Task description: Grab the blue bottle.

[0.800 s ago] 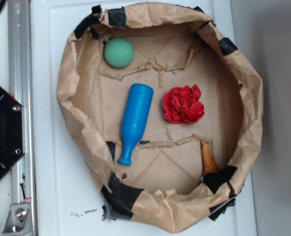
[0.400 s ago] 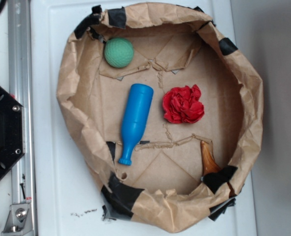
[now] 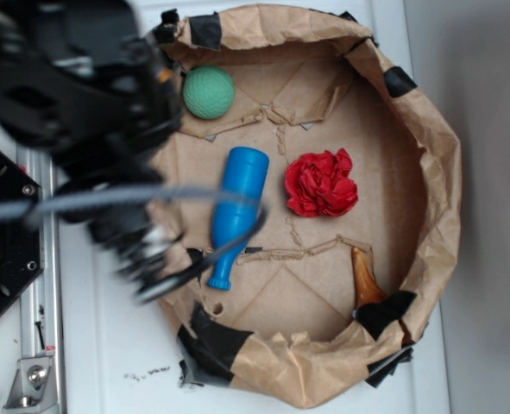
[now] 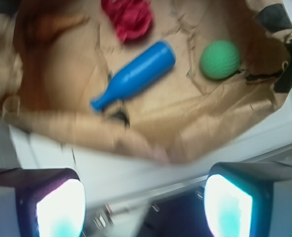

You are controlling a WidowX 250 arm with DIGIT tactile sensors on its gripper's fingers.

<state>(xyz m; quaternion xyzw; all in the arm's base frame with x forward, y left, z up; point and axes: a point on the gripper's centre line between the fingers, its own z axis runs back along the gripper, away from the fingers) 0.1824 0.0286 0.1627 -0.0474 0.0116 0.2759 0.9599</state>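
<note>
Lying flat in the paper basket (image 3: 427,129), the blue bottle (image 3: 237,203) is looking light, rigid and slippery, its wide body suiting the spread-open fingers (image 4: 222,205) best.

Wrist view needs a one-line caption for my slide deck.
Open gripper hovers outside the brown paper basin, looking in on the blue bottle, green ball and red crumpled wad.

bottle (image 3: 237,207) lies flat mid paper basin (image 3: 436,172), neck toward near wall. ball (image 3: 209,92) behind it, crumpled wad (image 3: 321,183) just right, arm (image 3: 82,95) over left rim.
</note>
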